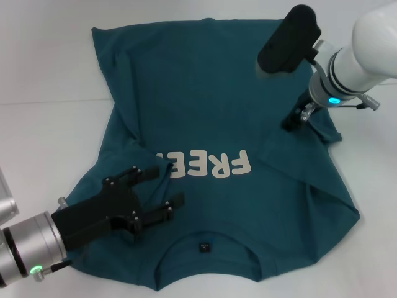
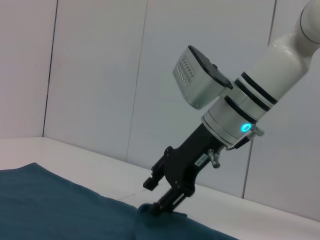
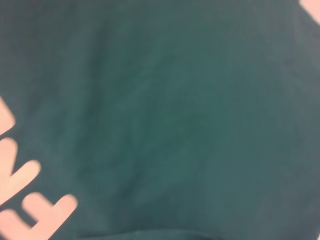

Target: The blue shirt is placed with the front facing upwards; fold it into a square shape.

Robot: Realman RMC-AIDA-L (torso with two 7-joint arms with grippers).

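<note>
The blue shirt [image 1: 211,118] lies face up on the white surface [image 1: 43,124], its long axis running from the near edge to the far edge. The collar with its small dark label [image 1: 204,247] sits at the near edge, closest to the robot, and the hem lies toward the far edge. The cream letters [image 1: 208,164] on the chest read upside down in the head view. The cloth is soft and matte, with creases. The side on the robot's left is folded inward over the chest, covering the last of the lettering, so that edge runs diagonally.

The left gripper [image 1: 160,189] hovers over the folded-in part near the collar, its black fingers spread apart with nothing between them. The right gripper [image 1: 291,123] is at the shirt's edge on the robot's right, toward the far side.

The head view shows the right gripper only as a dark tip under the white arm. The left wrist view shows it from the side: the black fingers [image 2: 167,202] are partly open by a small raised peak of cloth at the shirt's edge, with a white wall [image 2: 100,75] behind. The right wrist view shows only close teal fabric and parts of the cream letters [image 3: 20,195].
</note>
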